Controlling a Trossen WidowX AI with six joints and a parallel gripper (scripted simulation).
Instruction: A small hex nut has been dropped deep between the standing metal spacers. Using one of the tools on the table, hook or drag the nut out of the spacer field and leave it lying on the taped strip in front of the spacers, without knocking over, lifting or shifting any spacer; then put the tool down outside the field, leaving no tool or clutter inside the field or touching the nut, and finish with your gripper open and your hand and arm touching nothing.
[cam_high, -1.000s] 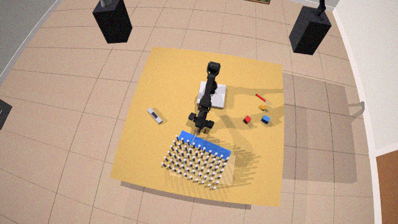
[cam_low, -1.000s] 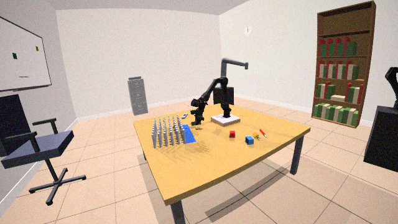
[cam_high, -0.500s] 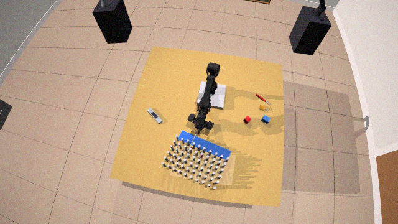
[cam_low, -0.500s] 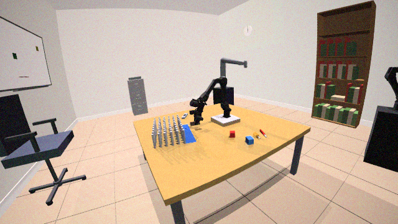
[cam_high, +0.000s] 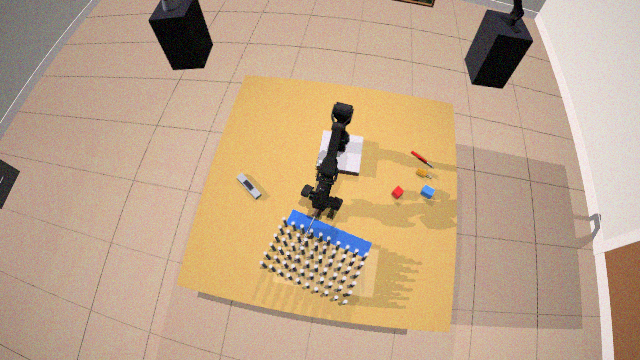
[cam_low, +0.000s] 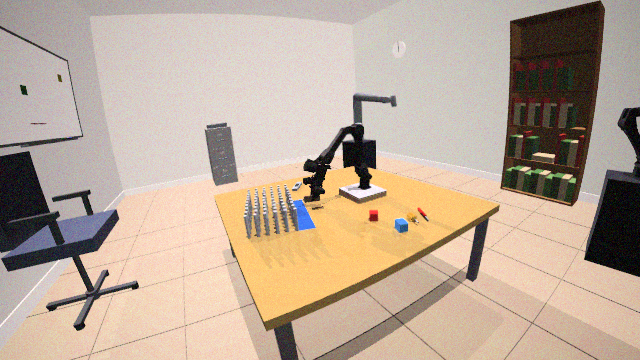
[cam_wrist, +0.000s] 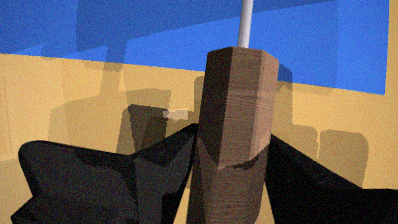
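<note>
My gripper (cam_high: 318, 213) (cam_low: 312, 199) (cam_wrist: 229, 135) is shut on the wooden handle (cam_wrist: 245, 100) of a tool. The tool's thin metal rod (cam_wrist: 245, 25) (cam_high: 313, 221) runs forward over the blue taped strip (cam_high: 345, 239) (cam_low: 306, 221) (cam_wrist: 330, 60) to the nearest spacers. The rod's far end is out of the wrist view and too fine to make out among the spacers. The metal spacers (cam_high: 345, 302) (cam_low: 247, 226) stand upright in several rows beyond the strip. My fingers are on the robot's side of the strip. The hex nut cannot be made out in any view.
A grey device (cam_high: 248, 186) (cam_low: 297, 186) lies to one side. On the other side are a red cube (cam_high: 397, 192) (cam_low: 373, 215), a blue cube (cam_high: 427, 191) (cam_low: 401, 225), a small yellow object (cam_high: 422, 172) and a red-handled tool (cam_high: 419, 156) (cam_low: 422, 213).
</note>
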